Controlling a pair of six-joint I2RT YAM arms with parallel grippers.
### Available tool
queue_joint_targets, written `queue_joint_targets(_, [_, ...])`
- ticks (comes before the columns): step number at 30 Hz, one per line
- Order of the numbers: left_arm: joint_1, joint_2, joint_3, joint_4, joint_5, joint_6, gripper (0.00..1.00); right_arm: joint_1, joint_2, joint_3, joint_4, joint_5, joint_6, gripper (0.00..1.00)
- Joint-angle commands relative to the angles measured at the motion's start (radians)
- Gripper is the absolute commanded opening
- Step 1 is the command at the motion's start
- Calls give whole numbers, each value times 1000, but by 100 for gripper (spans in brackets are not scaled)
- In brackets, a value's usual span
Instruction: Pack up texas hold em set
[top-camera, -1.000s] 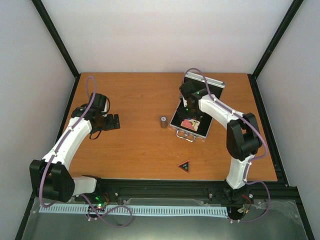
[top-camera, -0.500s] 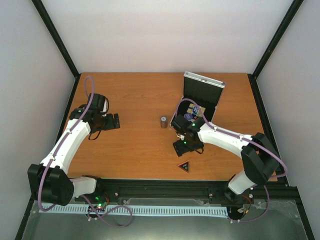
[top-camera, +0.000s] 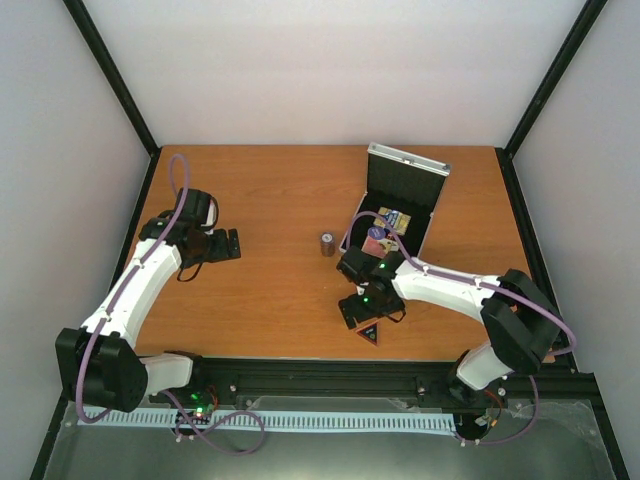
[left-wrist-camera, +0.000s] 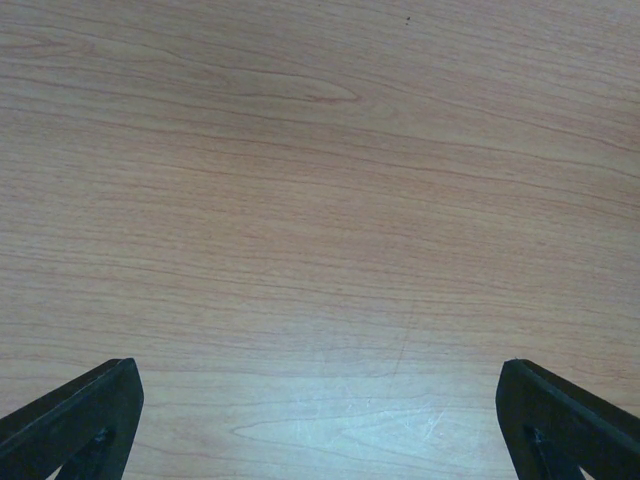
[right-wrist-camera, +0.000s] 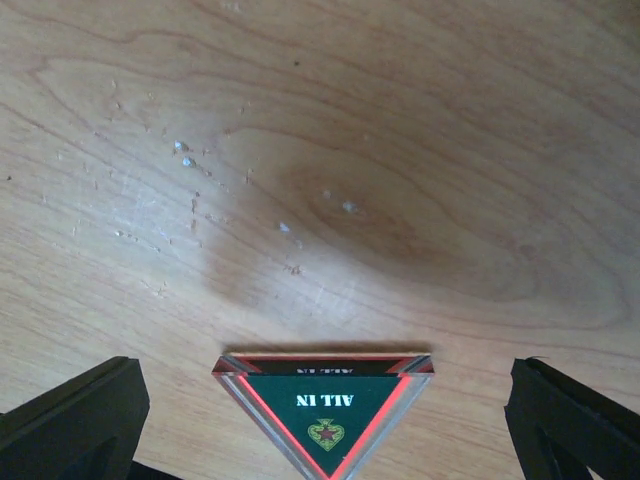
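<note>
Looking down from the top camera, I see a wooden table inside a white-walled booth, with 2 arms reaching out from its near edge.

The silver metal case sits right of centre toward the far side. It is open; its lid stands up at the far end, black lining facing the arms, and the tray stretches from there toward the near-left. In the tray lie a blue-gold card deck and, beside it on the near-left, a reddish item too small for me to name. The right arm crosses the tray's near end and hides it.

The left gripper hovers over the left half of the table, far from the case. Its wrist camera shows the fingers spread wide with only bare wood between them.

The right gripper is near the front edge, its fingers also spread apart and holding nothing.

A dark cylinder stands upright, long axis vertical, just left of the case and not touching it.

The black triangle lies flat between the right fingers, touching neither. In the wrist view its straight edge faces away from the gripper and 1 corner points back toward it; the words "ALL IN" read upside down.
</note>
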Motion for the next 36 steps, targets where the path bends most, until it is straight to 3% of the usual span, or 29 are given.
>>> queue_joint_targets(1, [-5,-22,1,9,11,5,100,14,-6,-35,36,-26,34,100])
queue_joint_targets(26, [-4,-9,0,10,2,5,100,14,90,-103,71,-62,55,100])
queue_joint_targets(29, [-4,-10,1,10,-1,3,100,15,119,-87,61,-54,55,93])
queue_joint_targets(36, [-5,-12,1,9,-6,2,100,15,91,-98,39,-39,64,65])
